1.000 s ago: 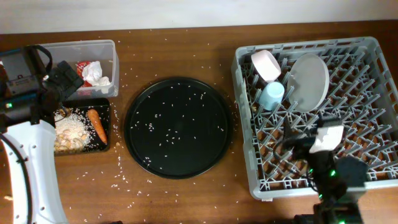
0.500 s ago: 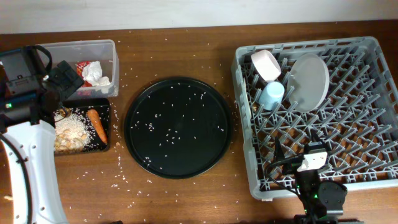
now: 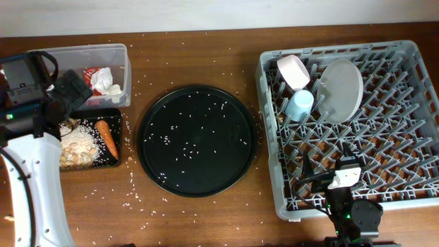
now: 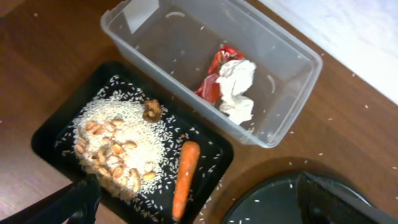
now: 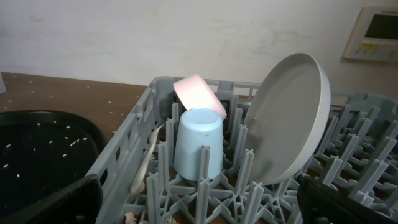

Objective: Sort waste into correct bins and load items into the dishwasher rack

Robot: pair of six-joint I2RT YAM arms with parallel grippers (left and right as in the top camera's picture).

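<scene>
The grey dishwasher rack [image 3: 384,158] holds the white bowl [image 3: 293,71], light-blue cup [image 3: 300,104] and pale-grey plate [image 3: 341,89] at its back left. The right wrist view shows the bowl [image 5: 199,93], cup [image 5: 199,143] and plate [image 5: 289,124]. My right gripper [image 5: 199,205] is open and empty over the rack's front. The clear tub [image 4: 292,62] holds the red wrapper [image 4: 217,62] and white napkin [image 4: 239,90]. The shallow black tray [image 4: 59,124] holds rice [image 4: 124,137], a brown lump [image 4: 152,110] and the carrot [image 4: 185,180]. My left gripper [image 4: 205,208] is open and empty above it.
A large round black tray [image 3: 195,140] with scattered rice grains lies between the bins and the rack. Loose grains dot the brown table [image 3: 199,213] around it. A pale utensil [image 5: 146,158] lies in the rack's left row.
My right arm drew back toward the rack's front edge a second ago and has held still since. The left arm has barely moved.
</scene>
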